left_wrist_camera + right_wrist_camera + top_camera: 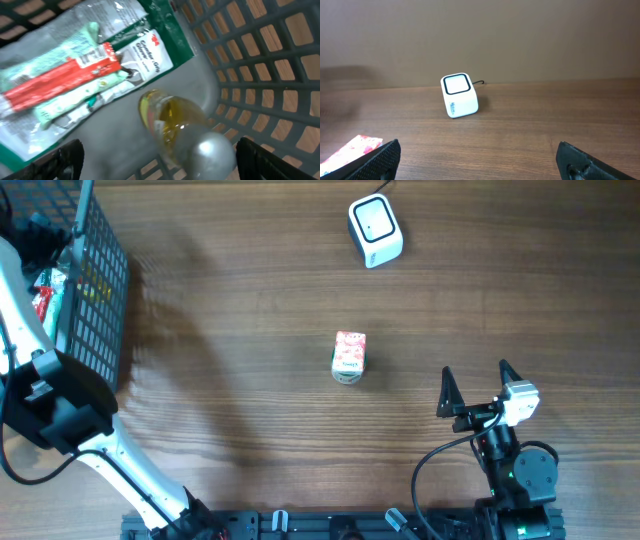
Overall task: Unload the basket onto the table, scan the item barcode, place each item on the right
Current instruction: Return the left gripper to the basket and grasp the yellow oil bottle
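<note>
Lower right in the overhead view, the right end effector (pixel 476 370) is spread, empty. A small carton (pixel 349 357) stands mid-frame on the table (pixel 250 300), the scanner (pixel 375 230) beyond. Upper left, the left end effector (pixel 160 150) is spread around a bottle (pixel 170 117) in the basket (pixel 100 280); its smooth round body could slip.

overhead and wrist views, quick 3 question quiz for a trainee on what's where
1. True or false: the small pink patterned carton lies inside the dark plastic mesh basket.
2. Inside the basket, what lies under the left hand? A) a clear bottle of yellow liquid with a silver cap B) a blue mug C) a banana
3. Which hand's camera looks at the white cube-shaped scanner?
Key: 1 false, it sits out on the wooden table. 2 A. 3 the right hand.
</note>
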Action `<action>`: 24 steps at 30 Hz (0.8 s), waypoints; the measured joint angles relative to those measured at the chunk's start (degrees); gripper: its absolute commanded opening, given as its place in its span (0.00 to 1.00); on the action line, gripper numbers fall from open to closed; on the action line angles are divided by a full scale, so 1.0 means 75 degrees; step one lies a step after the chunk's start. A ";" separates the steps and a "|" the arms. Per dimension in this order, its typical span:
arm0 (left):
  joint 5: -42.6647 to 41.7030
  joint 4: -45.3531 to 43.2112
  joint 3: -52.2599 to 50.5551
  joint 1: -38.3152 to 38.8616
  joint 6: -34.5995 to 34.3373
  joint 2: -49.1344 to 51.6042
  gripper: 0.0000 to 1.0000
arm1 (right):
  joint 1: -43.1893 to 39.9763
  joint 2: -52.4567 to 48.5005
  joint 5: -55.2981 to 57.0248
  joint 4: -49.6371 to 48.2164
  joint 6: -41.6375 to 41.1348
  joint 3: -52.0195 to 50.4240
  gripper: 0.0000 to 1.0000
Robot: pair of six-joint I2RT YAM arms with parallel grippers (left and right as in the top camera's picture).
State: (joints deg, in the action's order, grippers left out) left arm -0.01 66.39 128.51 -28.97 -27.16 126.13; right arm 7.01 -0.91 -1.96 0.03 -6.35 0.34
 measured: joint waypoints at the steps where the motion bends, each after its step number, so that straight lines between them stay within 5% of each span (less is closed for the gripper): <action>1: -0.0052 -0.0047 0.0000 0.0003 0.0003 0.0041 0.86 | 0.0000 0.0000 0.0000 0.0003 0.0000 0.0003 1.00; 7: -0.0189 -0.0117 -0.0006 0.0009 0.0000 0.0230 0.81 | 0.0003 0.0000 0.0000 0.0000 0.0000 0.0000 1.00; 10: -0.0213 -0.0157 -0.0015 0.0032 -0.0041 0.0452 0.45 | 0.0003 0.0000 0.0000 0.0000 0.0000 0.0000 1.00; 11: -0.0230 -0.0216 -0.0047 0.0047 -0.0035 0.0527 0.41 | 0.0000 0.0000 0.0000 0.0000 0.0000 0.0000 1.00; 18: -0.0338 -0.0434 -0.0090 0.0134 -0.0026 0.0717 0.45 | 0.0000 0.0000 0.0000 0.0003 -0.0003 0.0000 1.00; 24: -0.0391 -0.0463 -0.0085 0.0131 -0.0026 0.0734 0.35 | 0.0000 0.0000 0.0000 0.0000 0.0000 0.0000 0.99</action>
State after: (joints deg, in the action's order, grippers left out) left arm -2.94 62.92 127.87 -27.99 -27.35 131.63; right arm 7.01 -0.91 -1.96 0.03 -6.35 0.34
